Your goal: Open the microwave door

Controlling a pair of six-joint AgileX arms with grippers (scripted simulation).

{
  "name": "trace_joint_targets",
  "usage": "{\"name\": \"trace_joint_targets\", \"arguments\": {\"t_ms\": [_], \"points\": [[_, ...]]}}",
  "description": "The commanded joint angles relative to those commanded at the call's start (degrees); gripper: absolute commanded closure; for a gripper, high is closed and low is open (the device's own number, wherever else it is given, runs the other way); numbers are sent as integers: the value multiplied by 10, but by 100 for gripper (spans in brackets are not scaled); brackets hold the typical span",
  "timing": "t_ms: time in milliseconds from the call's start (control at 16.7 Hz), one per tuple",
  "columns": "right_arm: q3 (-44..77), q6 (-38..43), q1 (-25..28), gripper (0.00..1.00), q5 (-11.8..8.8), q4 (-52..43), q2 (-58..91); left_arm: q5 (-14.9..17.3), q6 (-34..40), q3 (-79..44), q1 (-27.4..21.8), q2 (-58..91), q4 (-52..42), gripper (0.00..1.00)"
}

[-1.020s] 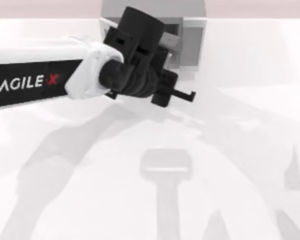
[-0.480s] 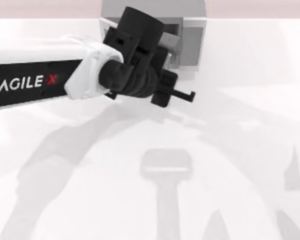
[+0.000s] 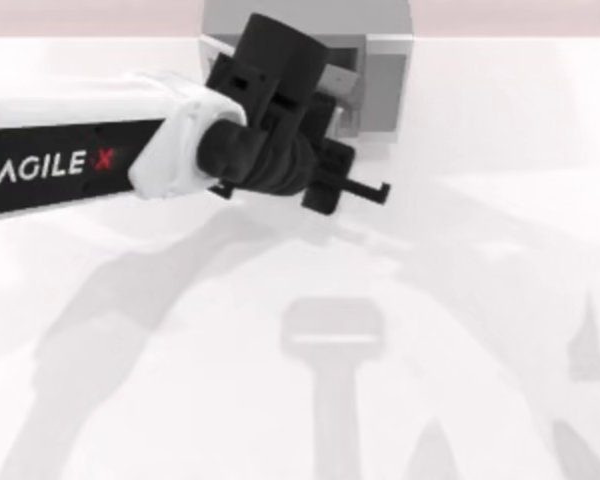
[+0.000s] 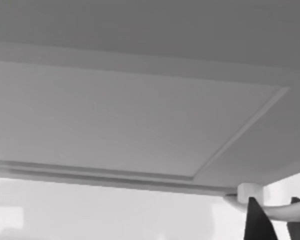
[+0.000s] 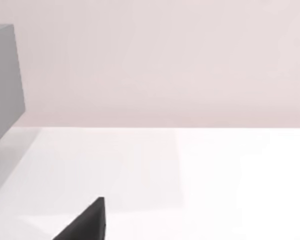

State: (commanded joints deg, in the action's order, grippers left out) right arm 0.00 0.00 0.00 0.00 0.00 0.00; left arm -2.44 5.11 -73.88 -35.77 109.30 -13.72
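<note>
The grey microwave [image 3: 380, 20] stands at the table's back centre. In the left wrist view its door [image 4: 115, 120] fills the picture as a flat grey panel with a framed window. The pale bar handle [image 4: 282, 211] runs from a round post at the door's edge. My left gripper [image 4: 276, 222] has its two dark fingertips on either side of that bar, shut on it. From above, the left gripper [image 3: 365, 190] sits in front of the microwave, and the arm hides most of the door. My right gripper [image 5: 90, 222] shows only as a dark corner, away from the microwave.
My left arm's white link [image 3: 80, 160] reaches in from the left over the table [image 3: 480, 300]. The pink back wall [image 5: 165, 60] rises behind the table. One grey side of the microwave [image 5: 5, 75] shows in the right wrist view.
</note>
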Motion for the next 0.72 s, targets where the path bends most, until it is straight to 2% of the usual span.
{"name": "trace_joint_targets", "arguments": {"t_ms": [240,720], "points": [[0,0,0,0,0,0,0,0,0,0,0,0,0,100],[0,0,0,0,0,0,0,21,-24,17,8,-13,5,100]]}}
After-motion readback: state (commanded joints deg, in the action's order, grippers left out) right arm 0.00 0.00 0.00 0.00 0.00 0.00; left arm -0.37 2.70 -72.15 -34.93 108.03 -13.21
